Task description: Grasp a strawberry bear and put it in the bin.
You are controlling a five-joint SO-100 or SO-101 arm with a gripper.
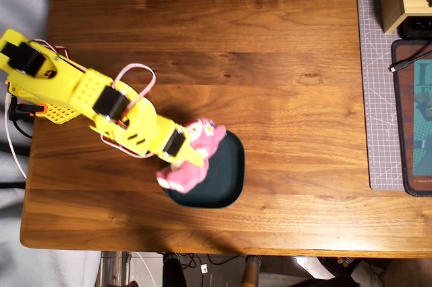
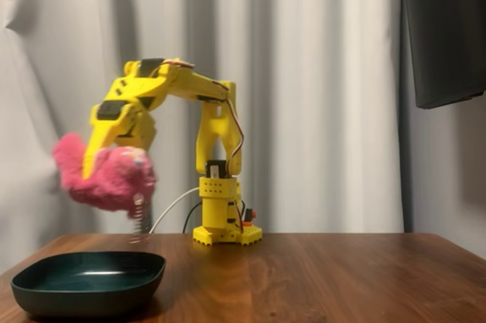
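The gripper (image 2: 97, 175) clamps the fluffy pink strawberry bear (image 2: 102, 178), which hangs in the air above the glossy dark teal bin (image 2: 87, 283).

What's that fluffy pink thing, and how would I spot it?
Find the yellow arm on the wooden table. Its claw holds the strawberry bear in the air above the teal bin. It's the only pink, furry thing there.
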